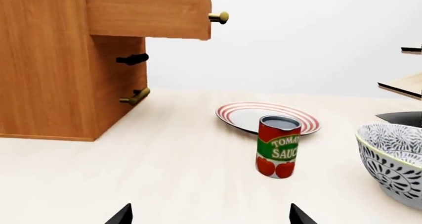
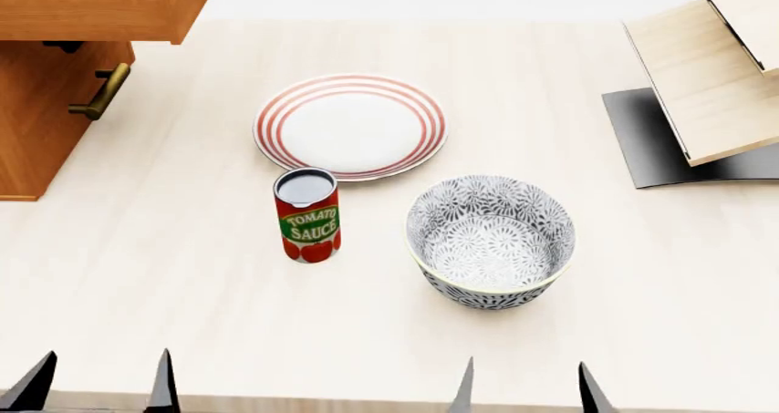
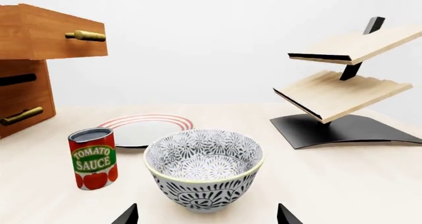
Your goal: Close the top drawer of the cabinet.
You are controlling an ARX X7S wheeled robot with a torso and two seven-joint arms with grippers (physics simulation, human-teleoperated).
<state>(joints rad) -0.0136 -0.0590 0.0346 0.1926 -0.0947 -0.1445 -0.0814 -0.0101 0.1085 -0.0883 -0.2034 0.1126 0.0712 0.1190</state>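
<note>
The orange-brown cabinet (image 2: 36, 112) stands at the table's far left; it also shows in the left wrist view (image 1: 46, 75) and the right wrist view (image 3: 20, 95). Its top drawer (image 2: 98, 7) is pulled out and overhangs the lower front. The drawer's front (image 1: 148, 11) carries a brass handle (image 1: 220, 18), also seen in the right wrist view (image 3: 86, 35). My left gripper (image 2: 98, 386) and right gripper (image 2: 524, 390) are both open and empty at the table's near edge, far from the drawer. Their tips also show in the wrist views, the left gripper (image 1: 209, 216) and the right gripper (image 3: 206, 215).
A tomato sauce can (image 2: 308, 215) stands mid-table. A red-striped plate (image 2: 350, 126) lies behind it. A patterned bowl (image 2: 491, 242) sits to the right. Pale slanted boards (image 2: 712, 76) on a dark base stand at the far right. A lower drawer handle (image 2: 102, 92) sticks out.
</note>
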